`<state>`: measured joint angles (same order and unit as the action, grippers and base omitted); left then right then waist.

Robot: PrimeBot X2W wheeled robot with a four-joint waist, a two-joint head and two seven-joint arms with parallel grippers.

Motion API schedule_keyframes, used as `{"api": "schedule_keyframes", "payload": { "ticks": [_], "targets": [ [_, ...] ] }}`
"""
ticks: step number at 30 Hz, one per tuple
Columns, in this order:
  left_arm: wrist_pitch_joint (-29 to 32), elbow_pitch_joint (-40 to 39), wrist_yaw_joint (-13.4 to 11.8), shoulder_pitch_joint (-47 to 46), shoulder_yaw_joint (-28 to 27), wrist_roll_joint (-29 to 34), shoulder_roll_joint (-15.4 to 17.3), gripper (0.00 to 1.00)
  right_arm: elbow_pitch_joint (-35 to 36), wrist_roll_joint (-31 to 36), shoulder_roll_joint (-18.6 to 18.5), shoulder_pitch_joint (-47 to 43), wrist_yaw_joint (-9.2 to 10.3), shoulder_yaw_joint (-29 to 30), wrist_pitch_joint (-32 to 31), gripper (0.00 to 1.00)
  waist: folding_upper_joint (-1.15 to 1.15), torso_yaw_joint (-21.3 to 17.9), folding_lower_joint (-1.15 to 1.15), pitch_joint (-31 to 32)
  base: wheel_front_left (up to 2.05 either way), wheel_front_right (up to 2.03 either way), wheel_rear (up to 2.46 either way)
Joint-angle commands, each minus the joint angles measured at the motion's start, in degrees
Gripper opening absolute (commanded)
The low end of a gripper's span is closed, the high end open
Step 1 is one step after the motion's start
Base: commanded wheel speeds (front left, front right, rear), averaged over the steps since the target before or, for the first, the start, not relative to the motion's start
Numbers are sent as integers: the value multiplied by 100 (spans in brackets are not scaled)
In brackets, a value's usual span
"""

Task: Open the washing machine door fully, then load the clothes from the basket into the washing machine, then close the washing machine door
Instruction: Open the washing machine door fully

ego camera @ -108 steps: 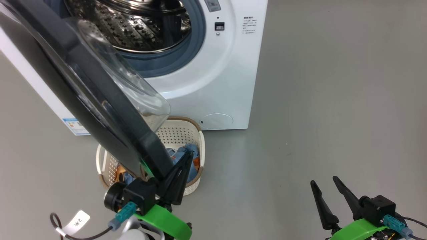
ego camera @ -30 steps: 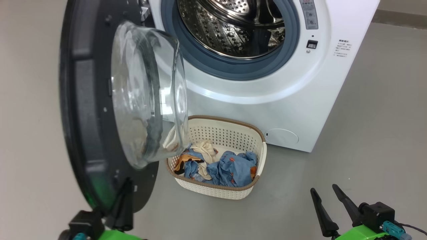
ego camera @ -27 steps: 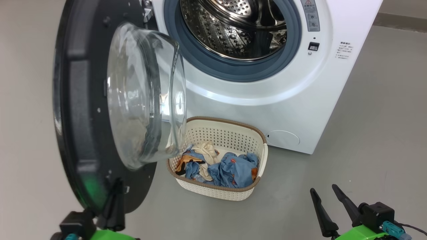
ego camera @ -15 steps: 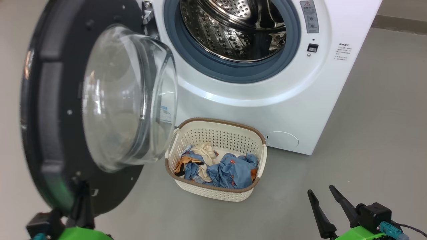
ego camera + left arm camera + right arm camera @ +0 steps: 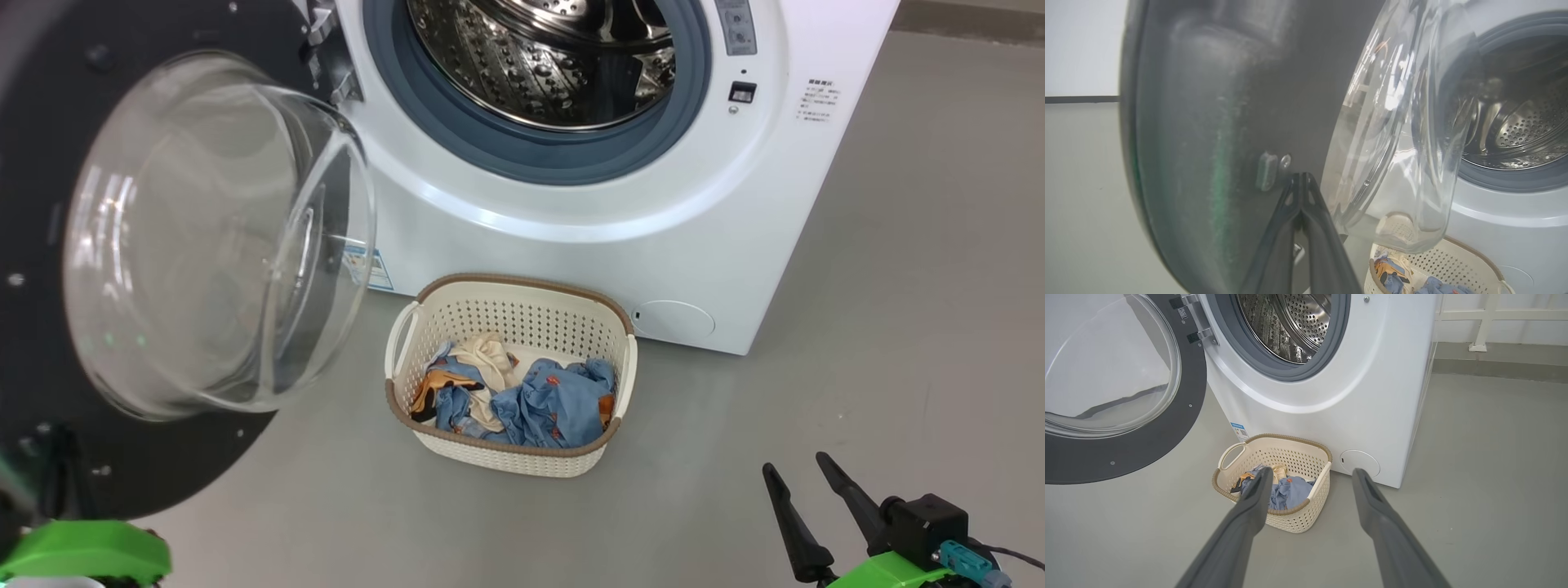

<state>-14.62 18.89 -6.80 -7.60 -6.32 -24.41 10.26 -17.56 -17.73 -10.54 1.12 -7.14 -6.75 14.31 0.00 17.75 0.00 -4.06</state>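
Clothes [image 5: 522, 396] lie heaped inside basket [image 5: 510, 294].

The washing machine door [image 5: 204, 245] hangs wide open; clothes [image 5: 522, 400] lie in the basket [image 5: 506, 457] before the washing machine [image 5: 588, 245]

Basket [image 5: 506, 457] (clothes [image 5: 539, 404] inside) before washing machine [image 5: 571, 253], door [image 5: 122, 457] at left.

Grey floor [image 5: 898, 327] carrying two things. Washer [image 5: 588, 253] standing on it, toward back. Basket [image 5: 510, 455] sitting upright on floor just in front of washer's base, toward its left side.
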Motion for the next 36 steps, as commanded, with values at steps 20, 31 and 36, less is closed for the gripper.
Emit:
{"api": "schedule_keyframes", "payload": {
  "ticks": [20, 31, 36],
  "targets": [
    [-38, 437, 259, -761, -1094, 384, 370, 0, 101, 11, -89, 206, -35, -86, 69, 100, 0, -172, 0, -130, 0, 0, 0],
    [-38, -9, 516, -476, -1017, 765, -47, 0, 90, 13, -13, 191, -35, -41, 69, 100, 0, -186, 0, -36, 0, 0, 0],
    [-38, -339, 636, -336, -914, 918, -261, 0, 104, 10, 8, 165, -35, -24, 69, 100, 0, -212, 0, 3, 0, 0, 0]
  ]
}}
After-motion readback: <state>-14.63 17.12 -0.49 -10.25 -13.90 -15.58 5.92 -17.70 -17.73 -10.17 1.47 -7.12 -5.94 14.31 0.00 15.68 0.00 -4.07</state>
